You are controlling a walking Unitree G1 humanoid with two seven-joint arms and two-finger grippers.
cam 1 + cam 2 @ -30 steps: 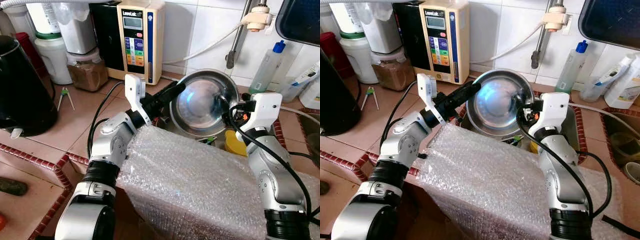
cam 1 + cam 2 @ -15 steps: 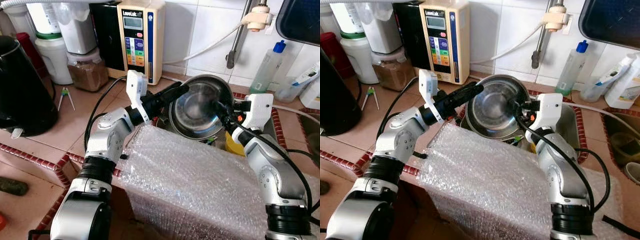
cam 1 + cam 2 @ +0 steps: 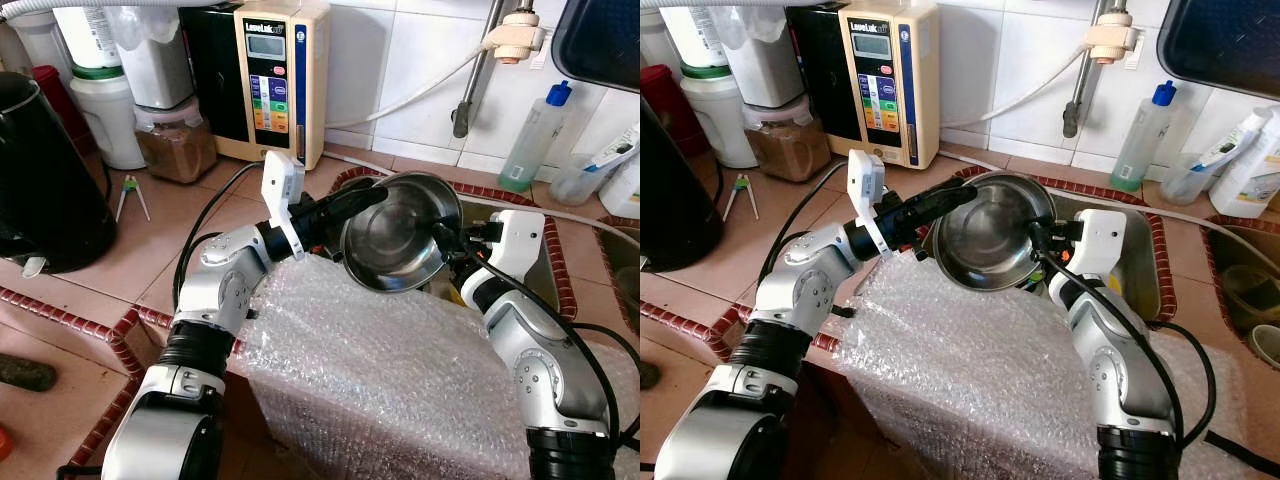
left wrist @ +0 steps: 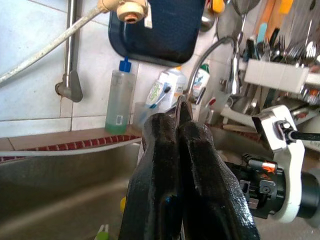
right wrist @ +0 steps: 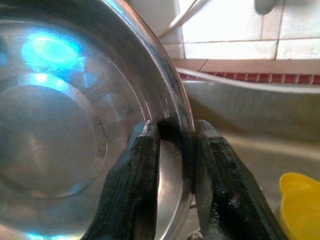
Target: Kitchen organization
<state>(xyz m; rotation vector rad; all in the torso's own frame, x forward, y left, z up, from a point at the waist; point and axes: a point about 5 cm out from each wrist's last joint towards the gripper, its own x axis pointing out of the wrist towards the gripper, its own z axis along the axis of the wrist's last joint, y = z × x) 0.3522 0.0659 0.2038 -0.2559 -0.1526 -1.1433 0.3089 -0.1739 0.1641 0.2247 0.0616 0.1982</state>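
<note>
Bubble wrap [image 3: 400, 370] covers the near foreground, hiding what's under it. Beyond it, a steel bowl [image 3: 390, 235] is held tilted above the sink [image 3: 1135, 250], shiny inside. Left gripper [image 3: 372, 193] pinched on its left rim, right gripper [image 5: 172, 150] clamped on its right rim. Water ionizer [image 3: 280, 80] on the tiled surface [image 3: 150, 240] behind.
</note>
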